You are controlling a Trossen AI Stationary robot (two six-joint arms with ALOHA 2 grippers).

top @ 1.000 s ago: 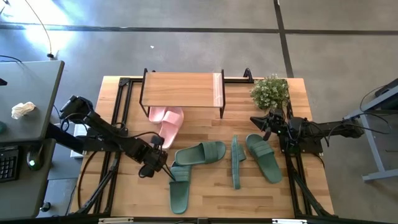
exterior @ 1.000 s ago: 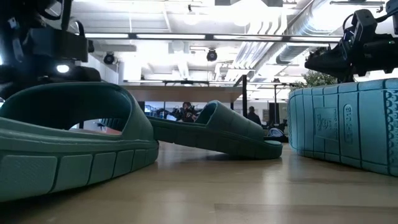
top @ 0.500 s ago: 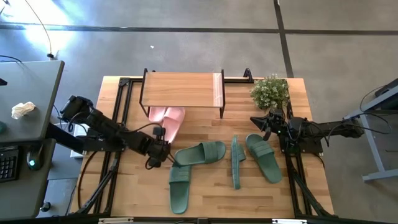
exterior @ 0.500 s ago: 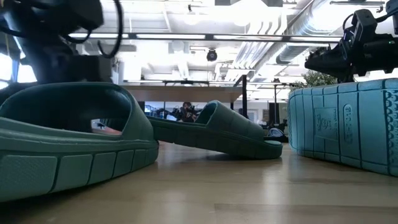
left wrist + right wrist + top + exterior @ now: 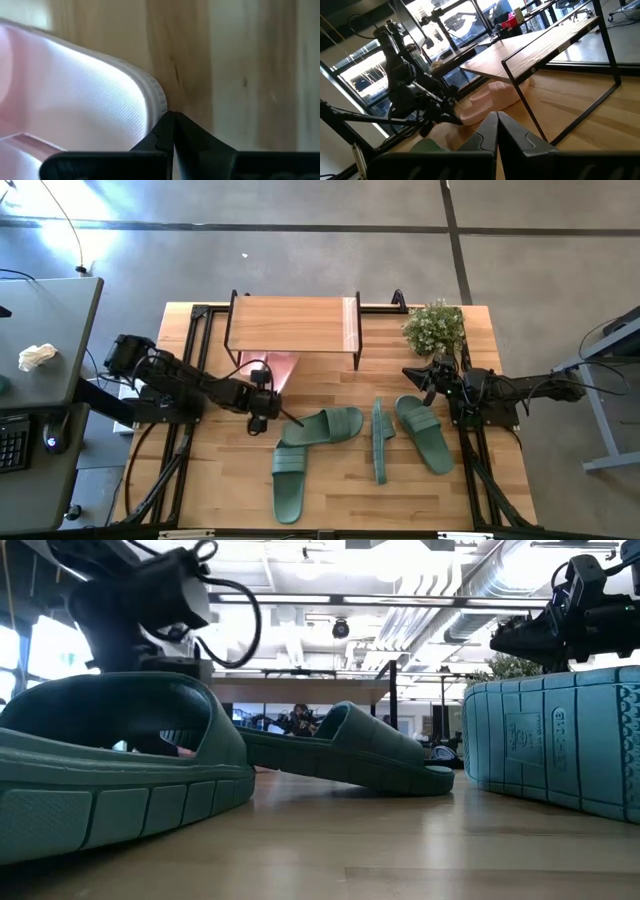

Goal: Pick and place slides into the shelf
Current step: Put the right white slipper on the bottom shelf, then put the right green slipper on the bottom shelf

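Note:
A light pink slide (image 5: 281, 370) lies on the table with its far end under the shelf (image 5: 290, 323), a low rack with a light plank top and a black frame. My left gripper (image 5: 268, 406) is shut at this slide's near end. Four dark green slides lie nearer: one (image 5: 322, 426) flat in the middle, one (image 5: 289, 486) near the front edge, one (image 5: 380, 440) standing on its side, and one (image 5: 425, 433) flat at the right. My right gripper (image 5: 424, 376) is shut and waits in the air beside the plant. My left gripper has its shut fingertips (image 5: 169, 122) against the outer rim of the pink slide's sole (image 5: 156, 100), coming at it slanting down from the table's left near side. The slide lies flat on the table.
A potted green plant (image 5: 435, 327) stands at the far right corner, close to my right gripper. Black frame rails run along the left and right table edges. Bare wood lies along the near edge, right of the front green slide.
My left gripper has moved toward the far edge and a little to the right, from beside the front green slide up to the pink slide's near end, and has stayed shut.

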